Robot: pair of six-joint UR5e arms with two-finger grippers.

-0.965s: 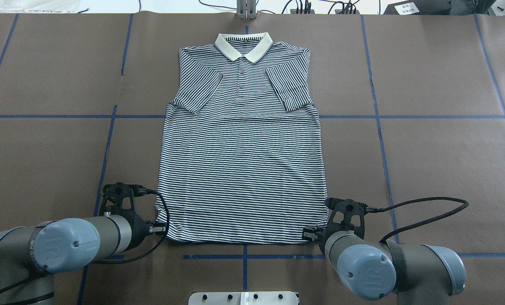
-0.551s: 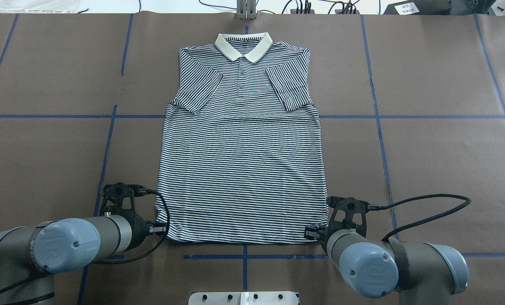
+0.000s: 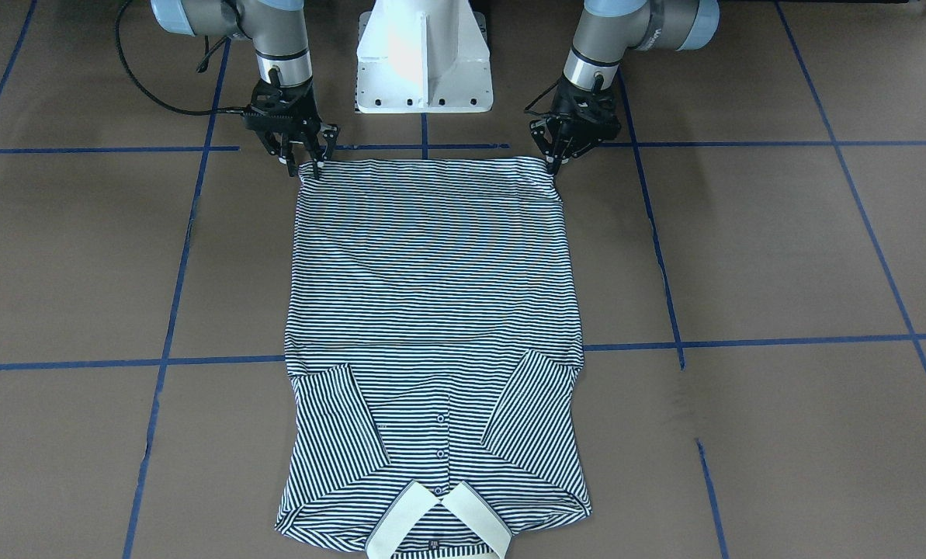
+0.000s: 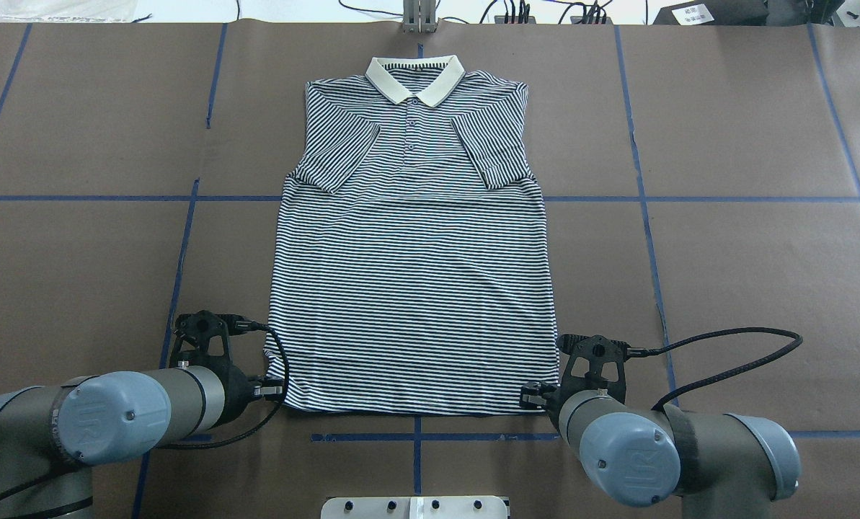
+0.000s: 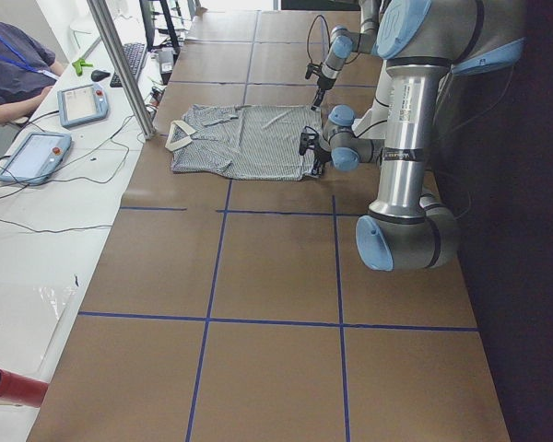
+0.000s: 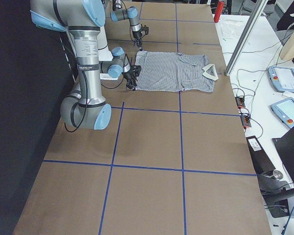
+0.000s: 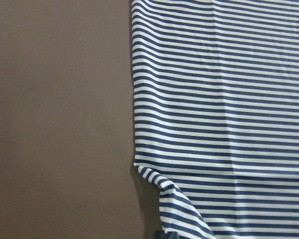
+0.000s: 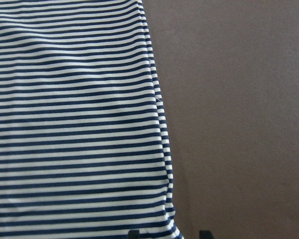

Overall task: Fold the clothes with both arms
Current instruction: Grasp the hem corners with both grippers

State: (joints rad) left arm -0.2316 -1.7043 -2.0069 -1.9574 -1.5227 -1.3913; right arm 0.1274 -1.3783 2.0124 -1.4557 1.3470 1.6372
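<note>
Shirt (image 4: 411, 274) flat, face up, mid-table (image 4: 747, 274); a gripper at each hem corner.
Collar lies away from the robot, sleeves folded in over the chest. Blue tape (image 4: 184, 238) grids the brown cover. A black cable (image 4: 732, 353) loops in the air from the right gripper to its arm. White pedestal (image 3: 424, 54) sits between the arms. A person (image 5: 9, 69) sits at the side bench by two pendants (image 5: 83, 103). Both arms are low, wrists near the table. Left gripper (image 3: 553, 163) is clenched on its corner, cloth puckered. Right gripper (image 3: 304, 164) is released, fingertips astride the other corner's edge. Joint cap (image 4: 94, 425) reads "UR"; the neck label is unreadable.
</note>
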